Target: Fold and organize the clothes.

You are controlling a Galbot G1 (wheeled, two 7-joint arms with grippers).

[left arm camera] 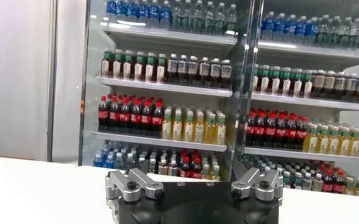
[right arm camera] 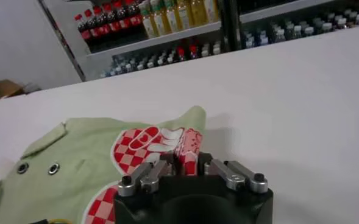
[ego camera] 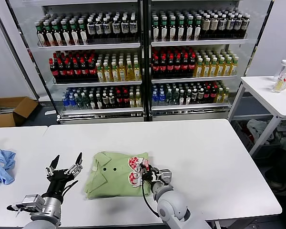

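Note:
The light green shirt (ego camera: 115, 173) lies folded into a rough rectangle on the white table (ego camera: 205, 157), collar and dark buttons up, its red-and-white graphic at its right edge. My right gripper (ego camera: 144, 172) is at that edge, closing on a fold of the printed cloth. In the right wrist view the shirt (right arm camera: 75, 164) spreads ahead and the red-and-white fold sits between the closing jaws of the gripper (right arm camera: 187, 163). My left gripper (ego camera: 66, 161) is open and empty, raised just left of the shirt. In the left wrist view the gripper (left arm camera: 191, 176) faces the shelves.
A light blue cloth (ego camera: 0, 166) lies at the table's left edge. Shelves of bottles (ego camera: 143, 57) stand behind the table. A side table with bottles (ego camera: 276, 93) is at the right, and a cardboard box (ego camera: 7, 110) on the floor at the left.

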